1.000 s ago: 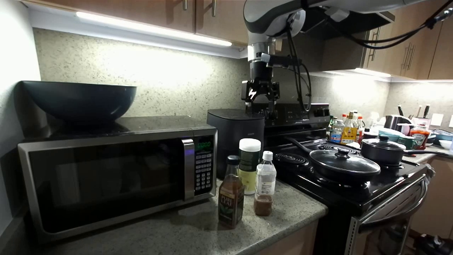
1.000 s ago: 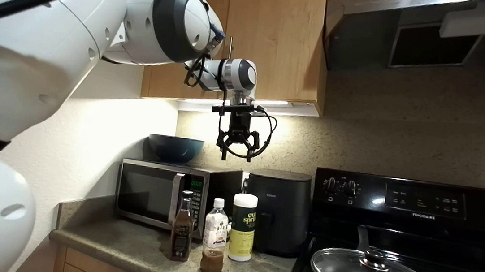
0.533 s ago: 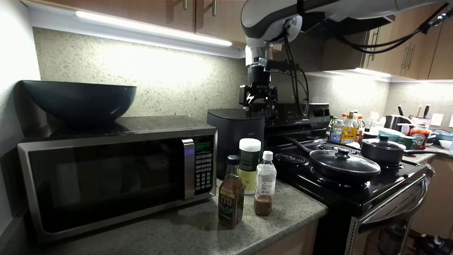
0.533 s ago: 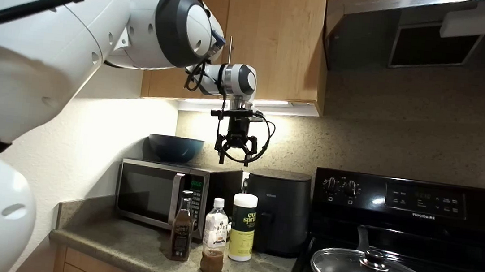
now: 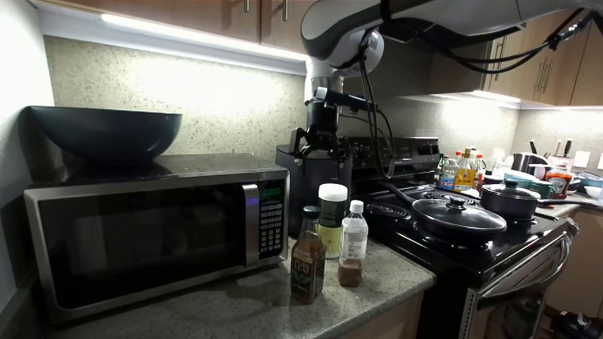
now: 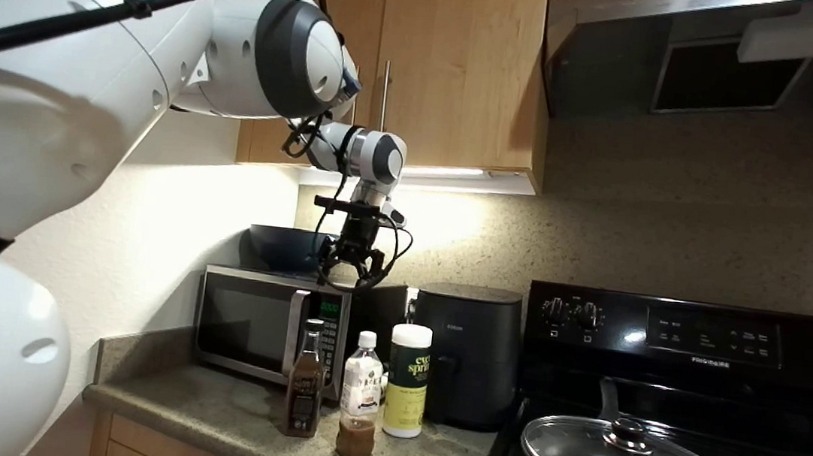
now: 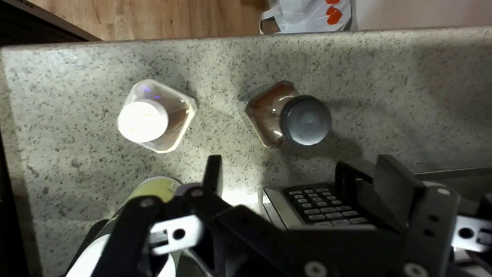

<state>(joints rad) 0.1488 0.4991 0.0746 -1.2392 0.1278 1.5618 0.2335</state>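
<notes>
Beneath a strip light (image 5: 202,37), a speckled table (image 5: 226,306) is running along the kitchen wall (image 5: 226,94). In an exterior view the gripper (image 5: 320,168) is hanging above the table, its jaws standing wide and holding nothing. From the gripper, a tea bottle (image 5: 307,268) is standing at six o'clock and a clear bottle (image 5: 353,242) at five, with a tub (image 5: 331,214) showing between and behind them. Toward eight o'clock a microwave (image 5: 141,245) is sitting, with a bowl (image 5: 106,134) resting on top at nine. A fryer (image 5: 299,193) is standing behind the tub, and toward four o'clock a lidded pan (image 5: 459,220) is resting on the stove (image 5: 410,242).
</notes>
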